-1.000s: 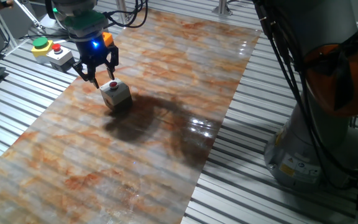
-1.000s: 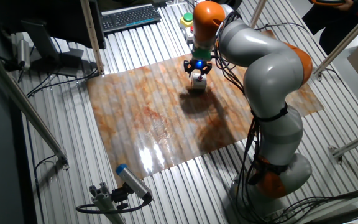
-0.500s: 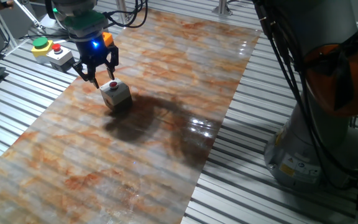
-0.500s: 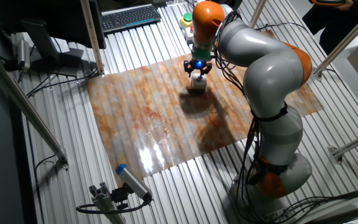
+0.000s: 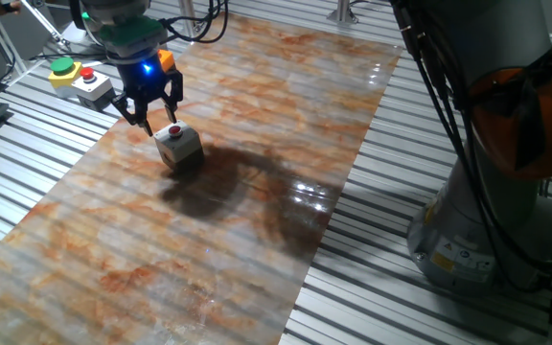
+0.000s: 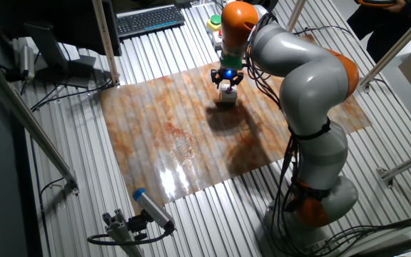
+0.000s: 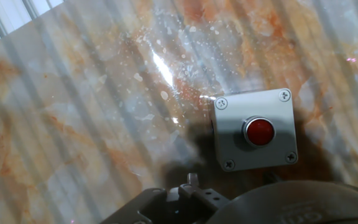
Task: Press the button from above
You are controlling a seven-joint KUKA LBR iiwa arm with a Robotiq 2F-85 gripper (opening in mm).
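In the hand view the button, a small round red cap, sits at the middle of a light grey square box with a screw at each corner; the box lies toward three o'clock of that picture, flat on the marbled orange-and-white mat. A dark part of the hand fills the six o'clock edge, and a fingertip shows there. In one fixed view the gripper hangs just above and beside the box, toward ten o'clock of it, with a blue light lit on its body. Its two dark fingers point down and spread, and a gap shows between them, so the fingers stand apart and hold nothing. The red cap faces up on the box, close under the fingertips; whether they touch it cannot be told. Farther off, at ten o'clock from the gripper, a yellow box with a green button and a grey box with a red button sit on the ribbed metal table. In the other fixed view the grey and orange arm bends over the mat, and the gripper is over the small box near the mat's far edge. A keyboard lies beyond, toward eleven o'clock.
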